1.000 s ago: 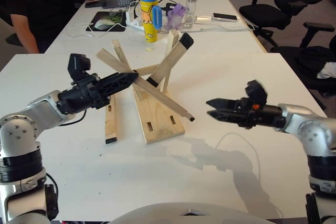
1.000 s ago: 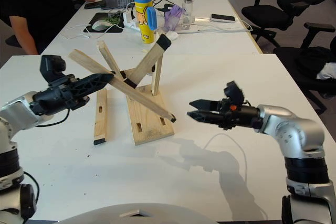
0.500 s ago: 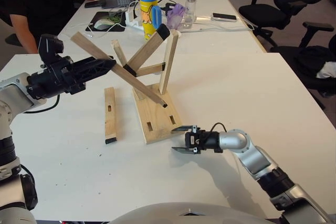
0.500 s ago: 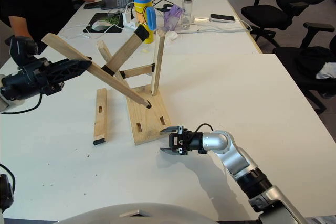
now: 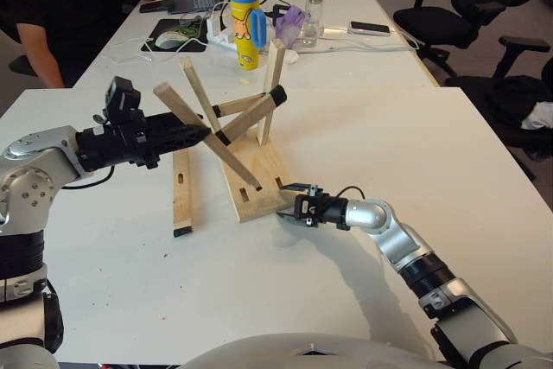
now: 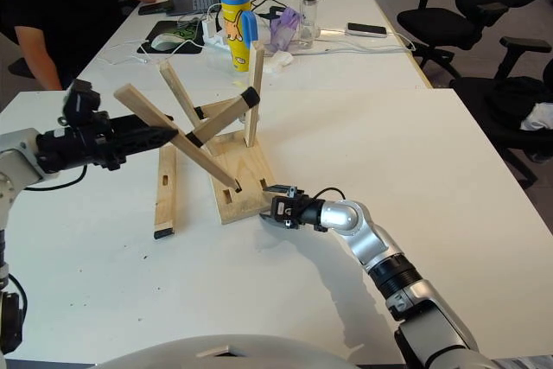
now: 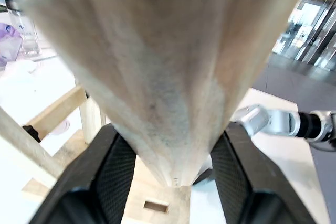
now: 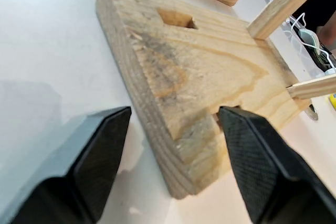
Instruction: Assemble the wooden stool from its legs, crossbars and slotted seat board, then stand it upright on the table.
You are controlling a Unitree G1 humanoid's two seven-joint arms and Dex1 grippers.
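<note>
Nearest, the right gripper [image 5: 291, 200] is sitting low on the table at the near corner of the slotted seat board [image 8: 199, 66]. Its fingers are spread wide with the corner between them and are not clamping it. It is likely getting set to pin the board so it won't slide.

The board is lying flat: pale, rough-grained pine, thick, with rectangular slots cut through.

The left gripper [image 5: 197, 134] is closing on a leg [image 5: 233, 160], a square pale stick. It is holding the leg tilted with the lower end down at a near slot, probably lining it up to seat it.

Just left of the board, a loose slotted bar [image 5: 181, 189] is lying flat with a dark end cap.

Farther back, an upright leg [image 5: 270, 92] is standing in the board. A crossbar [image 5: 238, 107] is joining it to a leaning leg [image 5: 197, 92], and the joints are dark-taped.

Beyond, a glossy yellow cup [image 5: 245, 36] is standing on the next table.
</note>
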